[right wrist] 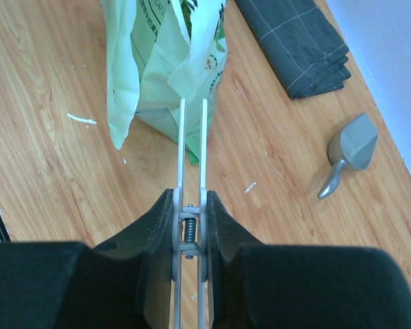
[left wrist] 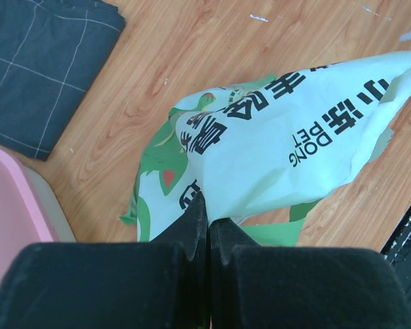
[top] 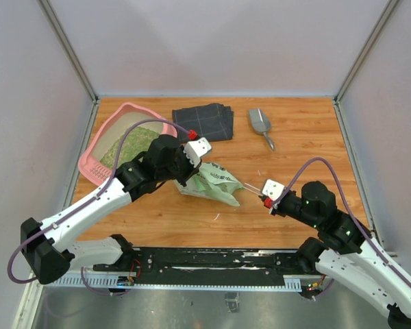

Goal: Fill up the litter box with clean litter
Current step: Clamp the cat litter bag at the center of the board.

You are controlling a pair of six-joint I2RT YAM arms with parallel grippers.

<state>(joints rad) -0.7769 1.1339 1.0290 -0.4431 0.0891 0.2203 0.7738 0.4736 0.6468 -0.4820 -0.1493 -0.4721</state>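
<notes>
We see the pink litter box (top: 98, 152) in the upper left of the top view, on the wooden table (top: 308, 157). Its long side runs on a slant, from the lower left up to the upper right. It has round corners, a raised rim and little slots in the side nearest the arms. The clean litter (top: 133, 140) lies inside it as a greenish-tan grainy patch. A pale bare strip of the floor shows along the upper edge. In the left wrist view only a pink corner of the box peeks in at the lower left.

The left claw (left wrist: 207, 221) is pressed together and pinches the edge of the green and white bag (left wrist: 294, 144). The bag lies crumpled in the middle of the table, just to the right of the box.

The right claw (right wrist: 191, 203) squeezes a thin white tool (right wrist: 192, 144) with two long arms and a small spring. The tool's tips reach the bag's torn end.

A dark folded cloth (top: 204, 122) and a grey scoop (top: 259, 123) lie in the upper middle.
</notes>
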